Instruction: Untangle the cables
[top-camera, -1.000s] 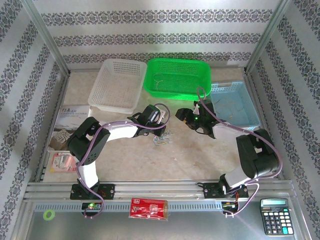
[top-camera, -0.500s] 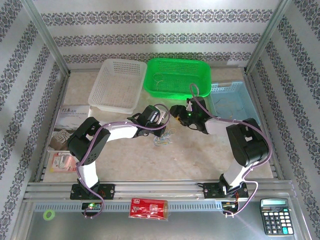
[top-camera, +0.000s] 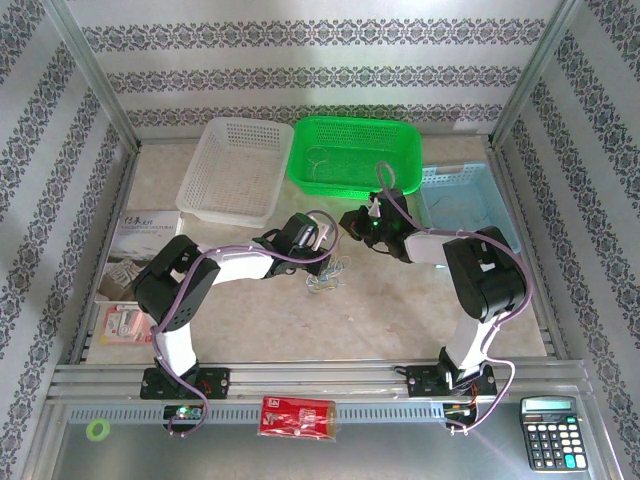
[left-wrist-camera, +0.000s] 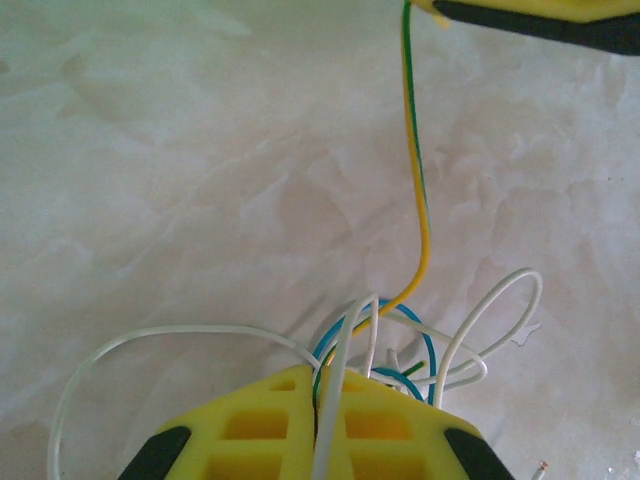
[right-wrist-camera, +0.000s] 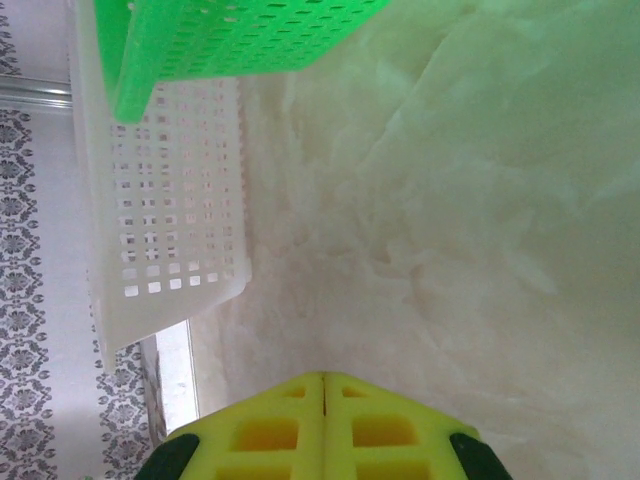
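Note:
The cables (left-wrist-camera: 400, 340) are a small tangle of thin white, blue and yellow-green wires on the marble tabletop, seen as a little knot (top-camera: 325, 278) in the top view. My left gripper (left-wrist-camera: 318, 400) is shut on the tangle, with a white wire pinched between its yellow pads. One yellow-green cable (left-wrist-camera: 422, 200) rises from the knot to my right gripper (left-wrist-camera: 530, 15) at the top edge of the left wrist view. The right gripper (right-wrist-camera: 323, 380) is shut, pads together, and no wire shows between them in its own view. From above, the left gripper (top-camera: 322, 262) and the right gripper (top-camera: 347, 222) sit close together.
At the back stand a white basket (top-camera: 190, 195), a green basket (top-camera: 300, 175) and a blue basket (top-camera: 470, 170). The green basket (right-wrist-camera: 230, 40) and white basket (right-wrist-camera: 170, 230) lie just ahead of the right gripper. Booklets (top-camera: 140, 235) lie left, a calculator (top-camera: 548, 432) near right.
The right arm swung left, from beside the blue basket to just above the tangle, and its gripper went from open to shut. The left arm stayed put, still gripping.

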